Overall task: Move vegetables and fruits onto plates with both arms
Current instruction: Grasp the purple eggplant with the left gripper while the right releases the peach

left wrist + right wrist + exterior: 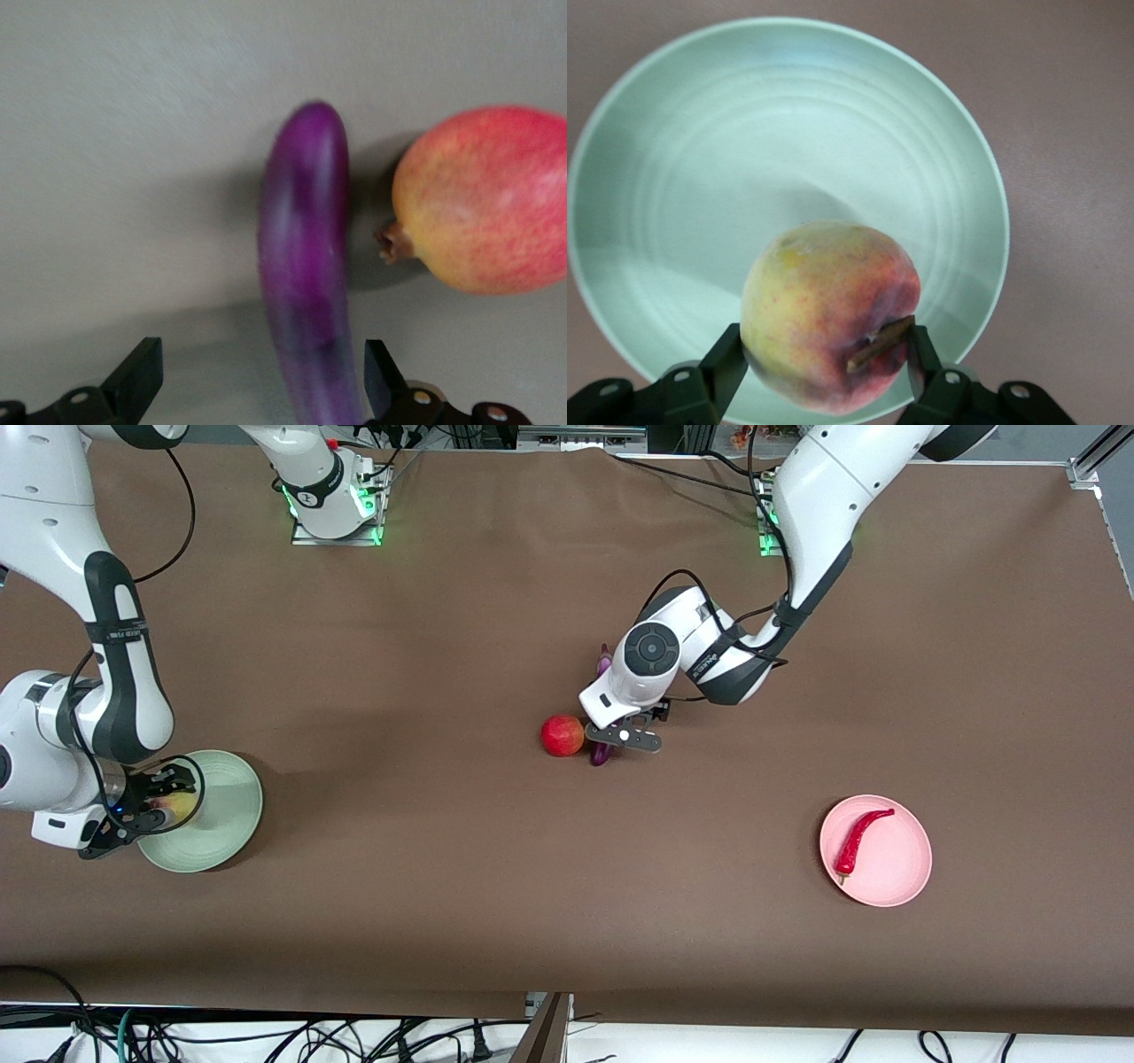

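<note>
My right gripper [151, 806] [826, 350] is shut on the yellow-pink peach [174, 808] [828, 314] and holds it over the pale green plate [226, 806] [744, 133] at the right arm's end of the table. My left gripper [620, 735] [261, 359] is open and low over the purple eggplant [602, 755] [306, 266], with one finger on each side and not touching it. The red apple-like fruit [563, 735] [487, 199] lies right beside the eggplant. The red chili pepper [861, 840] lies on the pale pink plate [899, 868].
The brown table [496, 886] carries only these things. Cables hang along the table edge nearest the front camera [354, 1036]. The arm bases [335, 509] stand along the edge farthest from it.
</note>
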`<state>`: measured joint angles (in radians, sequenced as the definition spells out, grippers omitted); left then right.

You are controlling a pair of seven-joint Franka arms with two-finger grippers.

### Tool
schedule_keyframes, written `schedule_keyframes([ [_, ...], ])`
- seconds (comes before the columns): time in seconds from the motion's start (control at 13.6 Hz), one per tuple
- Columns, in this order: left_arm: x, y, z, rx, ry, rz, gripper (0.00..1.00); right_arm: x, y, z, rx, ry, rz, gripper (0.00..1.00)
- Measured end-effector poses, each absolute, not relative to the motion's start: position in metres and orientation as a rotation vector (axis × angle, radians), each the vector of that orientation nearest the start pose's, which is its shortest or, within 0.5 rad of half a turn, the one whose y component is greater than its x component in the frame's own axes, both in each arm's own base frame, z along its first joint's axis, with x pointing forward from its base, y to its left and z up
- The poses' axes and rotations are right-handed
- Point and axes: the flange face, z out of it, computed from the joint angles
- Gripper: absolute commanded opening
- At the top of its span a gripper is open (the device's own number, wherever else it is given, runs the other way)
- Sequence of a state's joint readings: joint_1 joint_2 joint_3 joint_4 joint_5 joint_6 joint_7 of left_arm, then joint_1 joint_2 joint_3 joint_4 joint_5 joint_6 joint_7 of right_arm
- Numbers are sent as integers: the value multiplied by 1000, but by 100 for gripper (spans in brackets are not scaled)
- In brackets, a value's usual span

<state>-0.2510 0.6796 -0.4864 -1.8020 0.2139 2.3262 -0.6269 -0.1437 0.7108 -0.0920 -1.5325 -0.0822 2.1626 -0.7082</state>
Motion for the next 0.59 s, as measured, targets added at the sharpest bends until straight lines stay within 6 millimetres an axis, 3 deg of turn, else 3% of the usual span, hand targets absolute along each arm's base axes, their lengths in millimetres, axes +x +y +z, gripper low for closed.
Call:
schedule_keyframes([
  [0.07,485,-417,192,-3206,295,227,93,682,-159,228,-3096,-860,203,17],
  [0.15,480,-420,188,-3210,301,225,78,682,-159,225,-3097,-863,197,46],
  [0.22,474,-424,187,-3211,312,224,52,683,-159,223,-3100,-865,188,99],
  [0.37,468,-430,185,-3213,328,220,22,684,-159,223,-3103,-867,178,100],
  [0.44,468,-430,184,-3214,328,219,14,685,-159,224,-3103,-866,173,100],
  [0.59,471,-426,183,-3213,315,216,10,690,-152,234,-3095,-853,125,100],
])
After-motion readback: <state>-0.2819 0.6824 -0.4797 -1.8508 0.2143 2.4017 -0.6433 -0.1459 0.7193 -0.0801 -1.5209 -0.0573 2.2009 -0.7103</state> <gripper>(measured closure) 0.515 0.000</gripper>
